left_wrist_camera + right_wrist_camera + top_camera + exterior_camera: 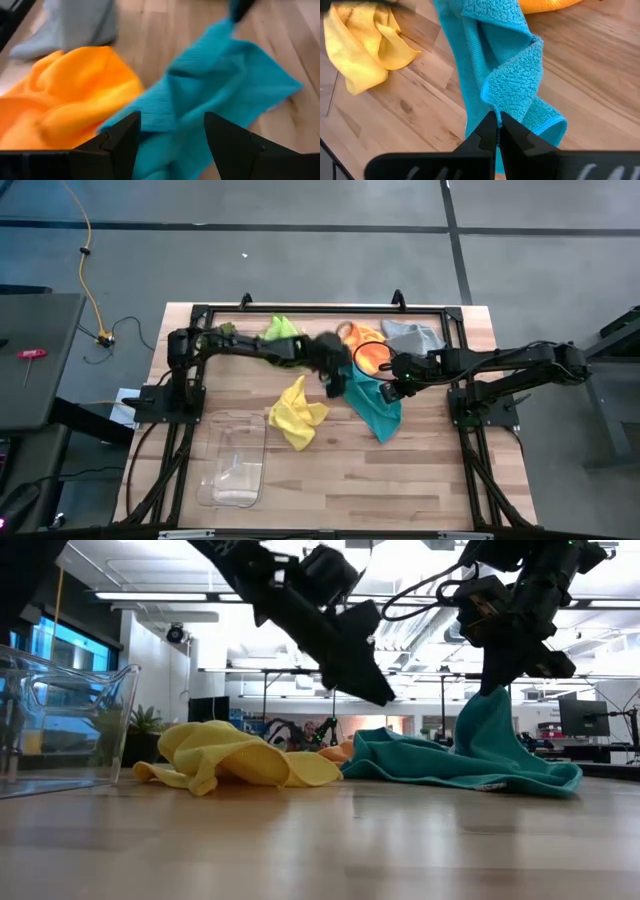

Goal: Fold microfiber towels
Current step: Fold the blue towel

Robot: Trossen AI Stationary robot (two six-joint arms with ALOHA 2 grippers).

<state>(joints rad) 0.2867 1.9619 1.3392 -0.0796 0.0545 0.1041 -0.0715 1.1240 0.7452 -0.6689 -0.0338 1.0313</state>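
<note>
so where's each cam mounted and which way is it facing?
High view: overhead, straight down on the wooden table; both arms show.
Low view: table height, level toward the room; both arms drop in from above.
Left wrist view: on the left arm, over the teal towel and orange towel; left gripper, fingers apart.
Right wrist view: on the right arm; right gripper pinches the teal towel's edge, yellow towel beyond.
Shared: the teal towel shows in all four.

In the high view's centre, the dark left gripper (328, 367) is blurred and covers part of the soft teal microfiber towel (374, 408). The grey microfiber towel (75, 22) is cut off at the left wrist view's top edge. The clear plastic bin (62, 725) is cut off at the low view's left edge.
</note>
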